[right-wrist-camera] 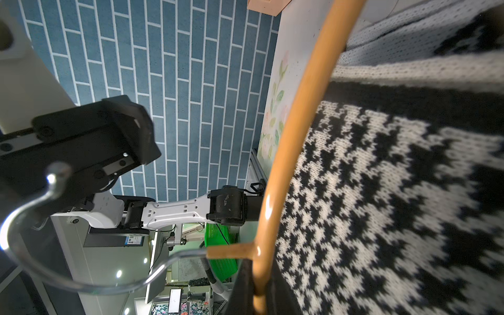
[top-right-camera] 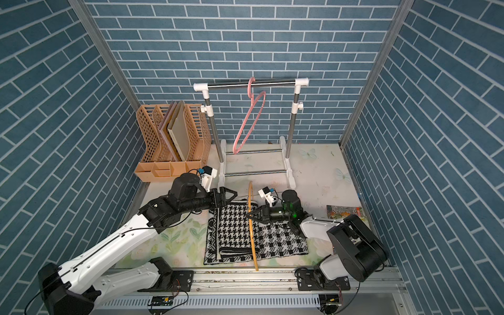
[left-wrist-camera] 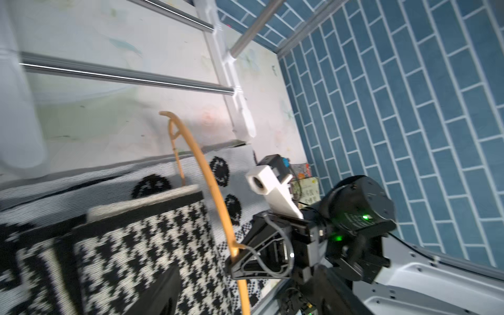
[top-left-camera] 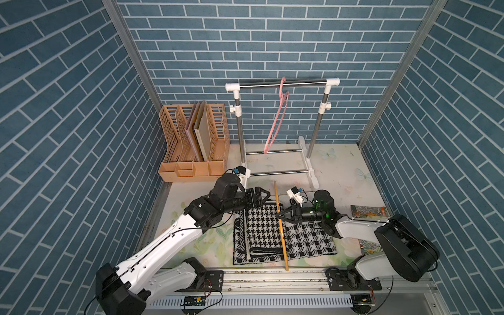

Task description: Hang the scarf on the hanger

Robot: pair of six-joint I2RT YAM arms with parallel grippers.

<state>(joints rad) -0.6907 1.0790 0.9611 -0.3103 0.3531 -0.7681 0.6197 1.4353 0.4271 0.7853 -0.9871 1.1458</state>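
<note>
Both top views look down from high in front on the whole table (top-left-camera: 341, 163). Each wrist camera sits close by the scarf (left-wrist-camera: 141, 245) and yellow hanger (left-wrist-camera: 216, 191); each looks across toward the opposite side.

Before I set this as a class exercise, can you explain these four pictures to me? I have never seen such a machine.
The machine is a robot with a left arm and a right arm at a table. Each arm ends in a two-fingered gripper. Two pictures look down from above, side by side. The other two come from cameras on the arms' wrists. On the table lie a black-and-white scarf and, by the right arm, a book. At the back stand a clothes rack with a pink hanger and a file holder. The right gripper is shut on a tan hanger, holding it on edge across the scarf. The left gripper is open near the scarf's far edge, holding nothing.
</note>
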